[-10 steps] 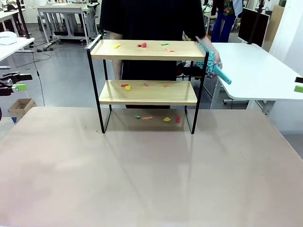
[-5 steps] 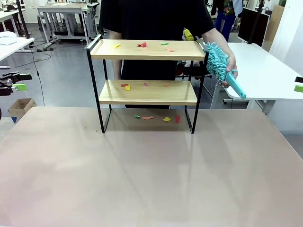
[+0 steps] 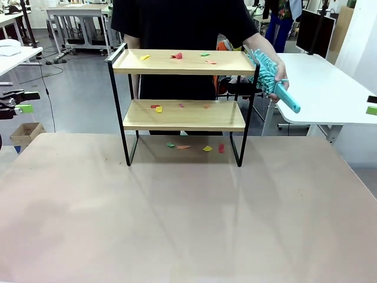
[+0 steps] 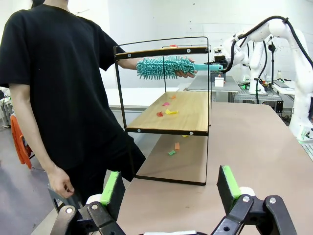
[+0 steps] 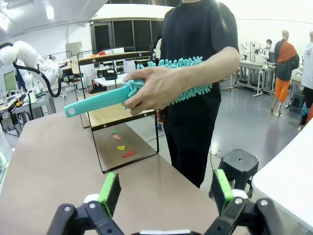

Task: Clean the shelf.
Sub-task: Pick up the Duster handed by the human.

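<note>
The shelf (image 3: 182,115) stands at the far middle of the table, two wooden boards in a black frame. Small coloured paper scraps (image 3: 177,56) lie on both boards and on the table beneath. Behind it a person in a black shirt holds a teal fluffy duster (image 3: 268,73) against the top board's right end. In the wrist views the shelf (image 4: 168,110) (image 5: 105,115) and the duster (image 4: 164,67) (image 5: 181,81) appear again. My left gripper (image 3: 22,101) (image 4: 171,188) hangs open off the table's left. Off the right edge my right gripper (image 3: 371,105) (image 5: 166,191) is open too, holding nothing.
The beige table (image 3: 177,224) spreads wide and bare in front of the shelf. A white desk (image 3: 330,88) stands to the right behind it, a black stool (image 5: 239,164) near the person, and a cardboard box (image 3: 26,132) on the floor at left.
The person's hand swung the duster out and slightly down from the shelf's right end, then brought it back against the top board's corner. Both arms stayed still.
</note>
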